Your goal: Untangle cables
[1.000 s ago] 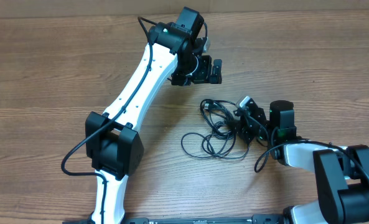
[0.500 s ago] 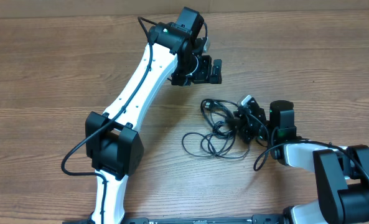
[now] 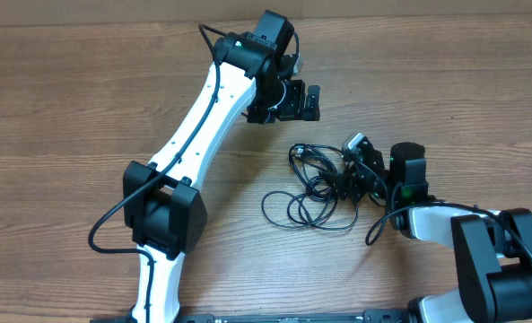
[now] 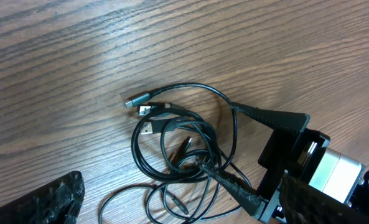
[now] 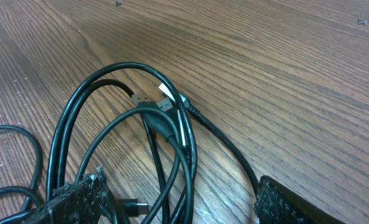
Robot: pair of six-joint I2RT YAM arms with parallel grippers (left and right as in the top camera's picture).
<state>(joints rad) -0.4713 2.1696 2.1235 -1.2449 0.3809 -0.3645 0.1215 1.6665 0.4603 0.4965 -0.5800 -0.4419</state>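
Observation:
A tangle of thin black cables (image 3: 309, 190) lies on the wooden table right of centre. In the left wrist view the cables (image 4: 148, 134) show silver-tipped plugs at the top of the loops. My right gripper (image 3: 343, 167) is at the tangle's right side, open. Several strands of the cables (image 5: 185, 134) run between its two fingers (image 5: 78, 198) on the wood. From the left wrist view the right gripper (image 4: 220, 138) straddles the loops. My left gripper (image 3: 314, 103) hovers above and behind the tangle, open wide and empty, its fingertips (image 4: 50, 198) at the frame's lower corners.
The left arm (image 3: 207, 108) stretches diagonally from its base (image 3: 162, 215) at lower left. The right arm's base (image 3: 499, 256) sits at lower right. Bare wood table (image 3: 68, 90) surrounds the tangle.
My right gripper's jaws have spread apart, letting go of the strands they were pinching. The tangle and the left arm stay where they were.

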